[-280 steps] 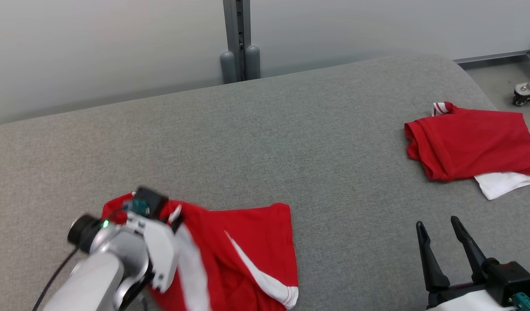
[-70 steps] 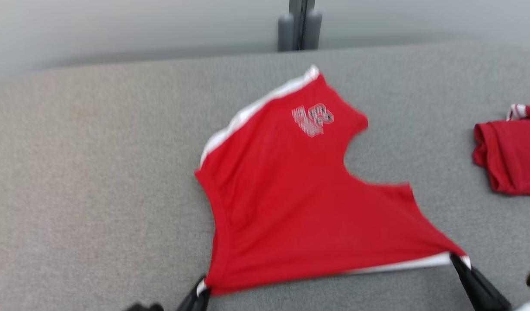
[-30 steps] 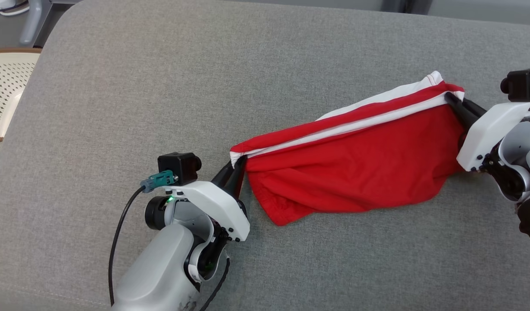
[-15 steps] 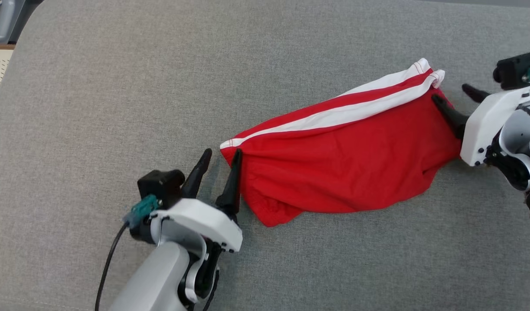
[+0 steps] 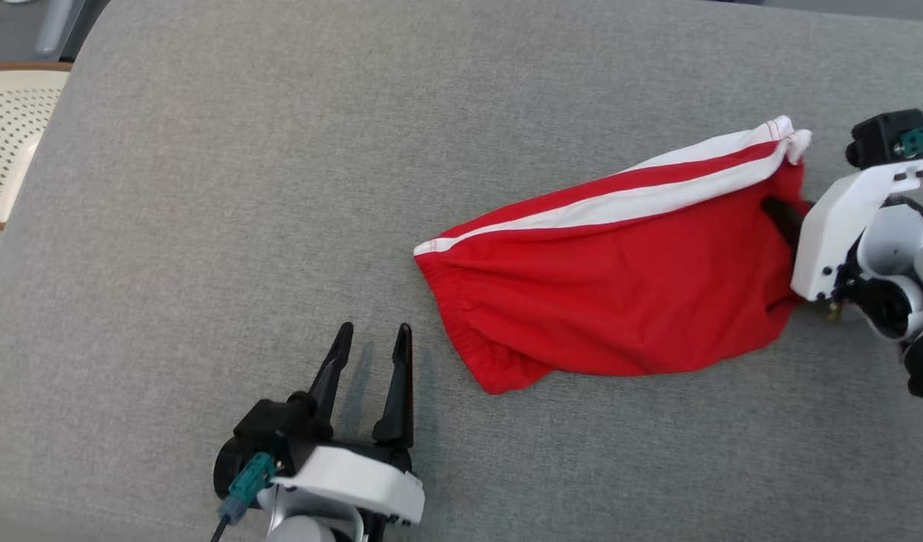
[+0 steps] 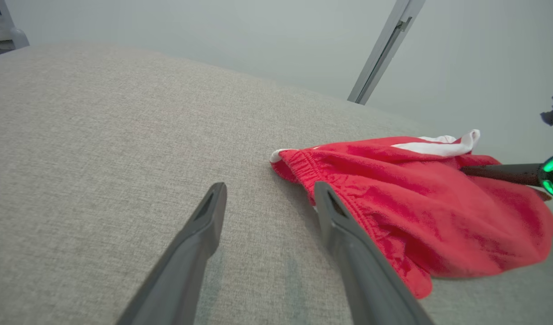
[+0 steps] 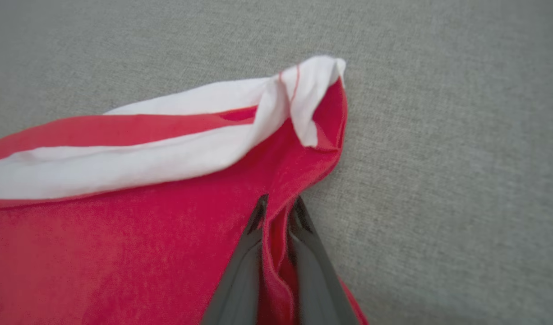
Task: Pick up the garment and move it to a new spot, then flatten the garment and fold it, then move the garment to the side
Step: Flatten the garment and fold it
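The right gripper (image 7: 280,201) has its 2 fingers drawn almost together, with a ridge of red cloth pinched between them. It is gripping the garment (image 5: 612,301) at its right-hand end, just below the rolled white corner (image 7: 303,90). Taking the cloth there, at an edge and not in the middle, looks meant to give a handle for pulling it taut.

The left gripper (image 5: 376,329) is open and holds nothing. Its 2 fingers stand apart over bare grey fabric, near the elastic waistband (image 5: 469,339) without touching it. In the left wrist view the nearer finger lies just beside that gathered hem. The spot suits a fresh grasp on the left end, so this arm seems to be between holds.

The garment, a pair of red shorts by the look of it, lies slantwise on the surface (image 5: 281,188), right of the middle in the head view. It is doubled over lengthwise, and 2 white stripes (image 5: 619,199) run along its far edge. It is not flat: the lower edge sags in a curve and the cloth puckers around the pinch. I judge the flattening unfinished and the folding already begun.

At the far left edge of the head view, off the surface, sits a cream perforated object (image 5: 10,150).
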Available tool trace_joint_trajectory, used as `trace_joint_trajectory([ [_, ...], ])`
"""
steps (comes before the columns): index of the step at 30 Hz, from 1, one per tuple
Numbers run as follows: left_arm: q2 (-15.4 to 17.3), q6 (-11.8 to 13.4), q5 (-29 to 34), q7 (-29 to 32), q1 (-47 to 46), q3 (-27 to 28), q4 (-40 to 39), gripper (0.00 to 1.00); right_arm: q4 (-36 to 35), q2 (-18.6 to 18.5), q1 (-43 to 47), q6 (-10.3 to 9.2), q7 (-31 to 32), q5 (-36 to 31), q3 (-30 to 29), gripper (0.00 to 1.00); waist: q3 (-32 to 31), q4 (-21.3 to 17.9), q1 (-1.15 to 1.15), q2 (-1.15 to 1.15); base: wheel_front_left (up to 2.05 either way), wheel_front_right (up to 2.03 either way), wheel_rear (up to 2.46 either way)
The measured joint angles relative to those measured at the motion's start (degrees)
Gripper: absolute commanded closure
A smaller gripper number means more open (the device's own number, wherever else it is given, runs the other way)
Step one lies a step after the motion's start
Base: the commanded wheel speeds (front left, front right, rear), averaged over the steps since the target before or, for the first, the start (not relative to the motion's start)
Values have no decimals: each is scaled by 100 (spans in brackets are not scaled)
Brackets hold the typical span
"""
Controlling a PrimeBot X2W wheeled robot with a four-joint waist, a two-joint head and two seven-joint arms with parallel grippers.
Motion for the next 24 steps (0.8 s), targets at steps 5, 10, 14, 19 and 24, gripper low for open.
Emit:
trace_joint_trajectory([
  [5,-82,-268,577,-4,391,472,-159,0,-152,138,437,3,-269,480,-359,100,-183,-242,0,0,0,0,0],
  [10,-109,-568,970,-4,786,922,-156,0,-546,41,977,3,-316,790,-558,100,-470,-657,0,0,0,0,0],
  [14,-114,-791,1291,-5,1040,1185,-137,0,-579,-115,1265,3,-282,956,-840,100,-738,-997,0,0,0,0,0],
  [19,-164,-1023,1502,-5,1245,1396,-91,0,-181,-472,1363,2,-379,979,-1406,100,-1052,-1201,0,0,0,0,0],
  [24,-247,-1080,1558,-4,1423,1530,-73,0,-597,-487,1381,-1,-347,869,-1684,100,-1181,-1129,0,0,0,0,0],
])
